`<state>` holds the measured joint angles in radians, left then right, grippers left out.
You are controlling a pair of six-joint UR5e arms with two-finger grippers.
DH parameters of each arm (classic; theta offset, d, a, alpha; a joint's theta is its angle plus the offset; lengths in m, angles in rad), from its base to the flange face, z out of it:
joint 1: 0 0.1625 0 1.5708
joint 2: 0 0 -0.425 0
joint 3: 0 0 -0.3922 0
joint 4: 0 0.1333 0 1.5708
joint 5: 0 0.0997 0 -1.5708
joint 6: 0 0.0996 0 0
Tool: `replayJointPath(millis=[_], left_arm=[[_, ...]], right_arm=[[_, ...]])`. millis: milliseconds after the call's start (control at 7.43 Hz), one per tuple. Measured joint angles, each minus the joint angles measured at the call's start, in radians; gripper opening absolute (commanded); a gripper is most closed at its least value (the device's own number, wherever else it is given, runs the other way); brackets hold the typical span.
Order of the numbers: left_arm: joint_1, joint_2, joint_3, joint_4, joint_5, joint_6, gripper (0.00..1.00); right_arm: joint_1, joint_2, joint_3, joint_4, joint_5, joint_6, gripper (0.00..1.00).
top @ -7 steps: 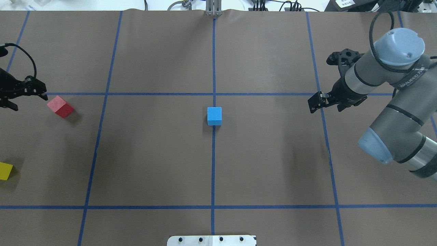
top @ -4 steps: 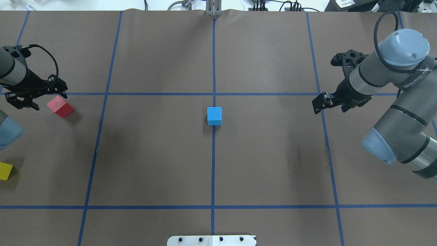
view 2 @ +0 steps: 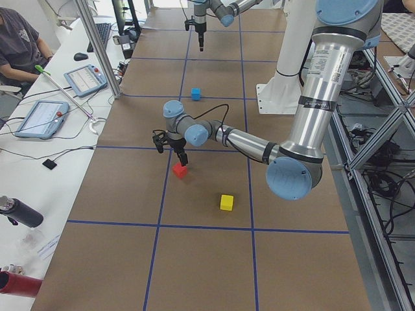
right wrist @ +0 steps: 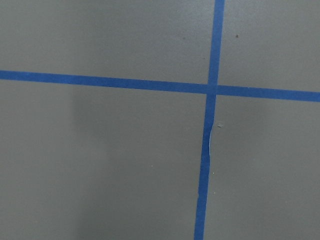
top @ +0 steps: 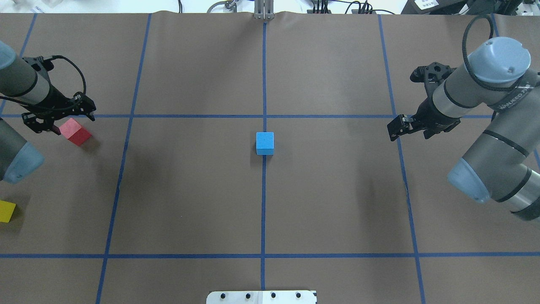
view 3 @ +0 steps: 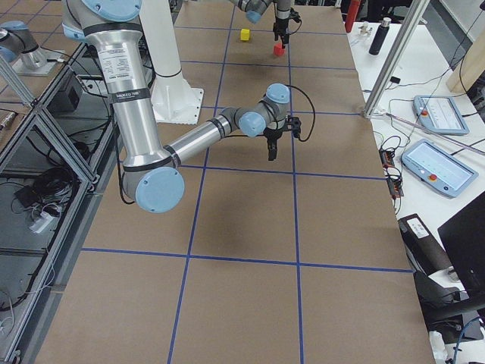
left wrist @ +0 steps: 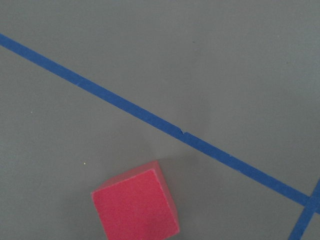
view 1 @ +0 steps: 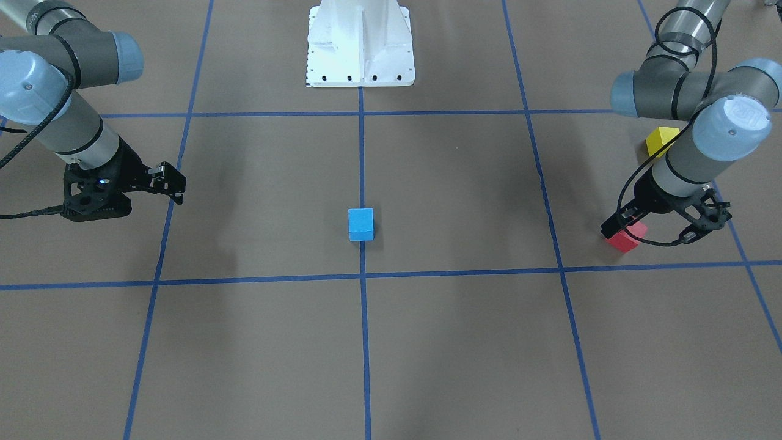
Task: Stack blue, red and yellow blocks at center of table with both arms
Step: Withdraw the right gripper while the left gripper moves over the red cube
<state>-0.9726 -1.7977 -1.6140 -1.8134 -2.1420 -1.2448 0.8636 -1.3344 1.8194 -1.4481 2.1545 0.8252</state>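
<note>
Hovering spread-jawed just over the red block (top: pixel 76 134), far left of the centred blue block (top: pixel 264 142), the left gripper (top: pixel 69 121) could knock it aside if lowered off-centre; whether the right gripper (top: pixel 396 128) is spread or closed cannot be told.

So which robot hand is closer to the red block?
Left. The left gripper is right by the red block; the right gripper is far across the table, past the blue block.

**Block and Gripper Positions**

The blue block (view 1: pixel 360 224) sits on the centre tape line (view 1: pixel 361 153). The left gripper (view 1: pixel 620 225) hangs directly over the red block (view 1: pixel 628 239), partly hiding it. The yellow block (view 1: pixel 658 139) lies partly behind the left arm (view 1: pixel 690 156). The right gripper (view 1: pixel 173 182) hovers well apart.
</note>
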Motion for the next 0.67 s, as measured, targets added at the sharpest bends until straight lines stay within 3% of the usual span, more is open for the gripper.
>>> replayJointPath(millis=[673], left_arm=[[0.001,0.017,0.044,-0.063,-0.001,-0.004,1.0]], right_arm=[[0.002,0.0,0.005,0.0,-0.002,0.004,0.99]])
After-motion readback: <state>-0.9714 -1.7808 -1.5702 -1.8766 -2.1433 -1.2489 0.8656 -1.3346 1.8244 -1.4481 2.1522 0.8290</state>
